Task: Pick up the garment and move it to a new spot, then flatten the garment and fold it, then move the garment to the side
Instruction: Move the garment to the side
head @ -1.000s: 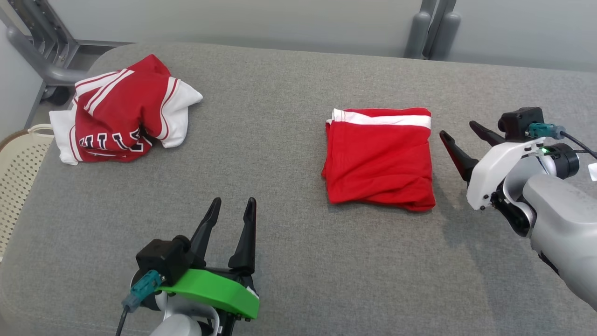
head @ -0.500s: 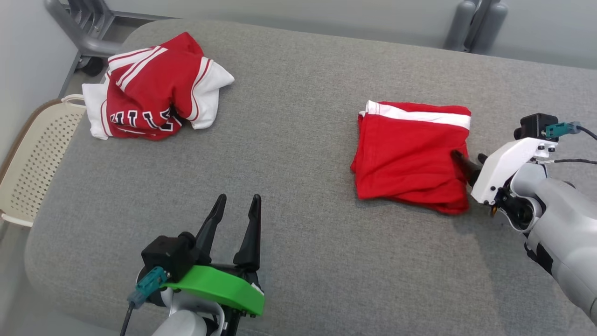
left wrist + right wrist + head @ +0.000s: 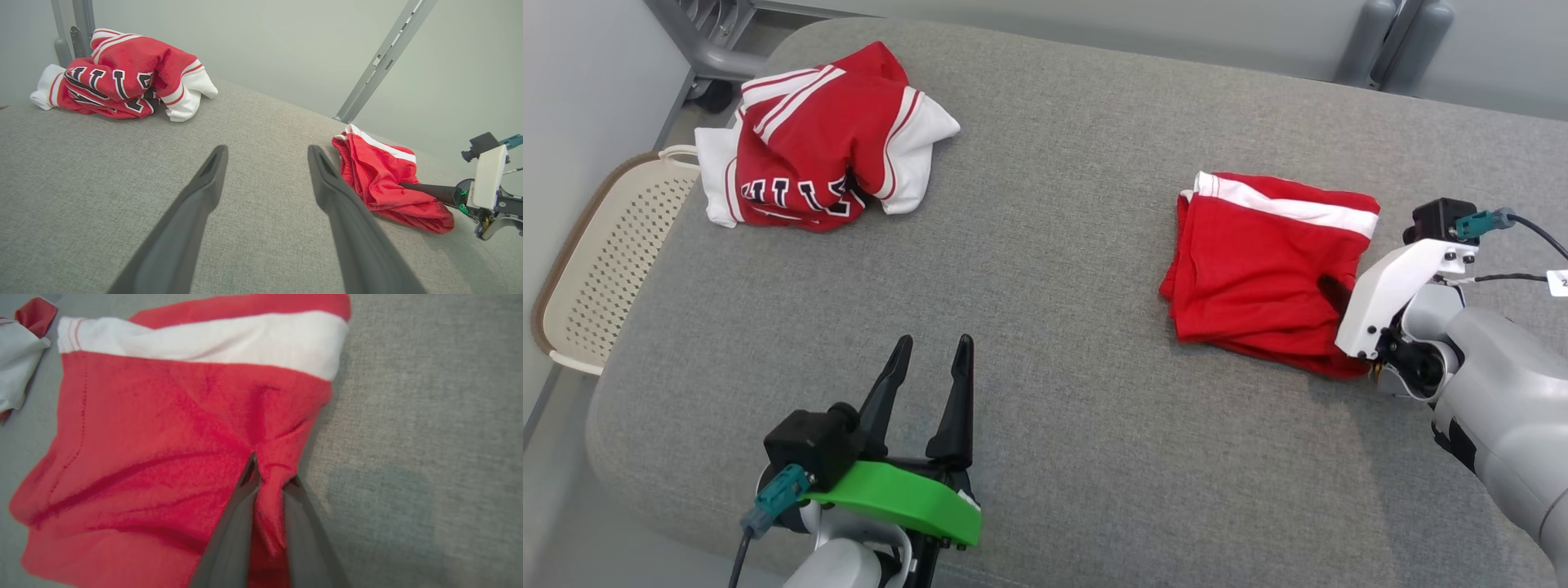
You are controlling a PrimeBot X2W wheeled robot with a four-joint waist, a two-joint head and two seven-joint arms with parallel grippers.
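Observation:
The folded red garment point(image 3: 1258, 261) with a white band along its far edge lies on the right half of the grey padded surface point(image 3: 1054, 392). My right gripper point(image 3: 1333, 292) has reached in from the right, and its two fingers are shut on a pinched fold at the garment's right edge. The right wrist view shows red cloth point(image 3: 163, 437) bunched between the right gripper's point(image 3: 267, 473) closed fingers. My left gripper point(image 3: 931, 351) hovers open near the front edge, holding nothing. In the left wrist view the left gripper point(image 3: 265, 153) points between both cloths, with the garment point(image 3: 380, 179) on the right.
A crumpled red and white jersey point(image 3: 825, 139) with black lettering sits at the far left corner, also in the left wrist view point(image 3: 118, 77). A cream perforated basket point(image 3: 596, 261) stands off the left edge. Grey metal frame legs point(image 3: 1392, 41) rise behind the surface.
My right gripper moved left onto the garment's right edge and shut on a fold of it. The head camera shifted, so the whole picture slid. The left gripper stayed open.

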